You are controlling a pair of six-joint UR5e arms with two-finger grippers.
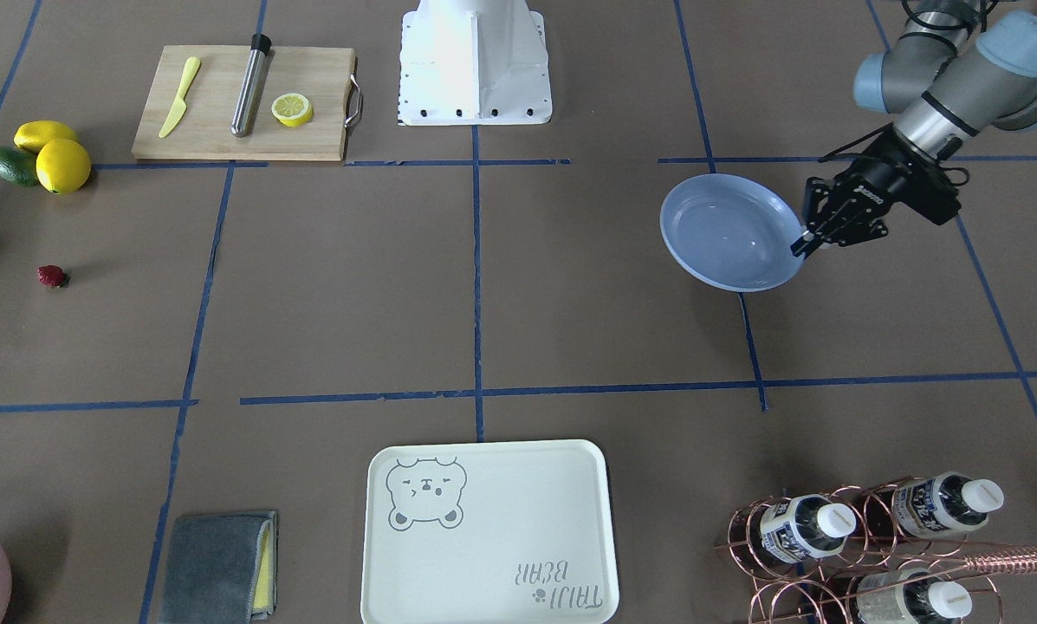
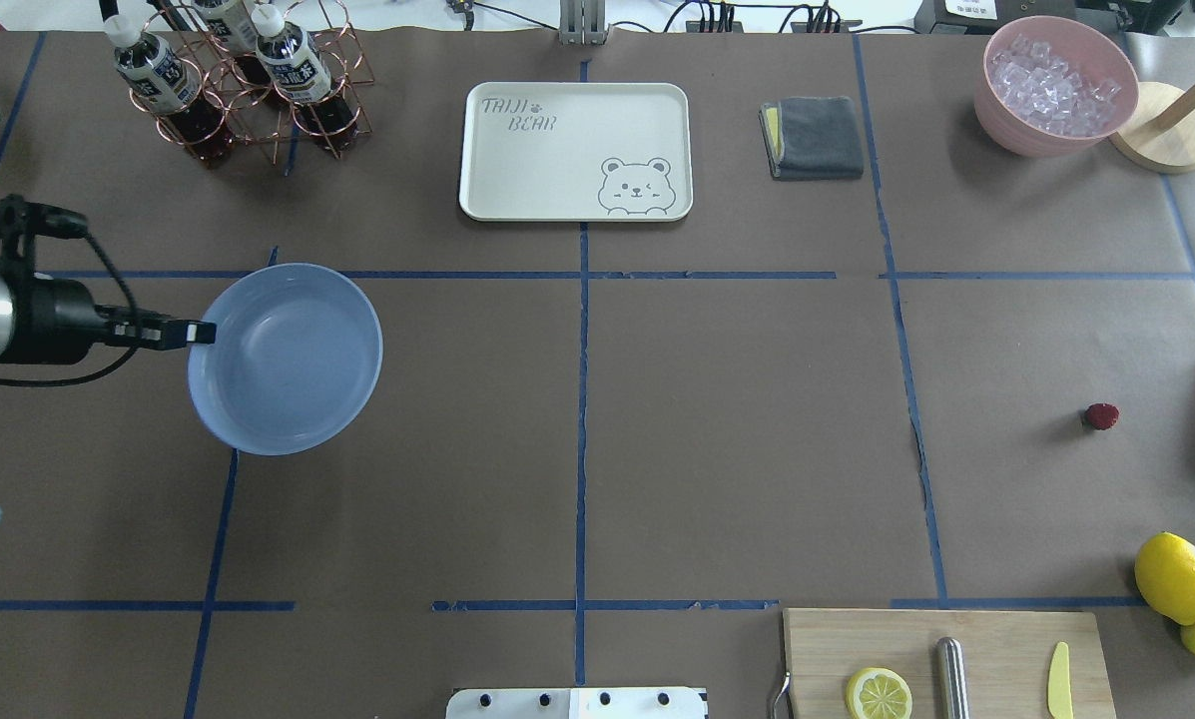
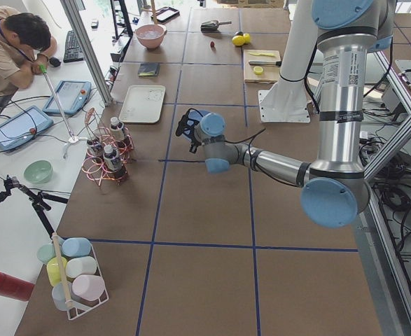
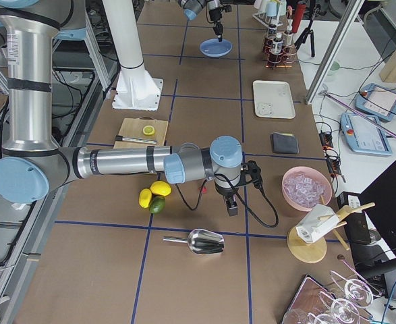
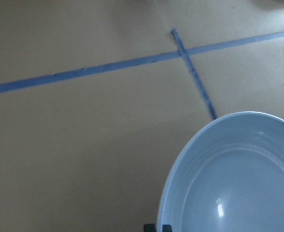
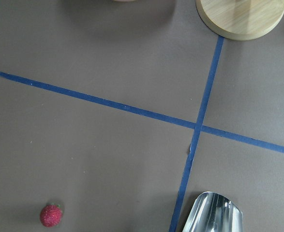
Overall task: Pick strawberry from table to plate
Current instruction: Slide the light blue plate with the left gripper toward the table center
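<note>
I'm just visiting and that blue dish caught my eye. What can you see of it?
The plate is round, shallow and light blue, with a raised rim and a glossy, plastic-looking surface. It is empty. It is at the robot's left side of the table, over a blue tape line. The left gripper appears to pinch its rim at one edge; the plate is lifted off the table. Nothing else touches it.

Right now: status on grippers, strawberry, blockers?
Left gripper shut on rim of round light-blue plastic plate. Right gripper state unclear. Tiny dark-red strawberry on brown table, far from plate. Nothing between them.
</note>
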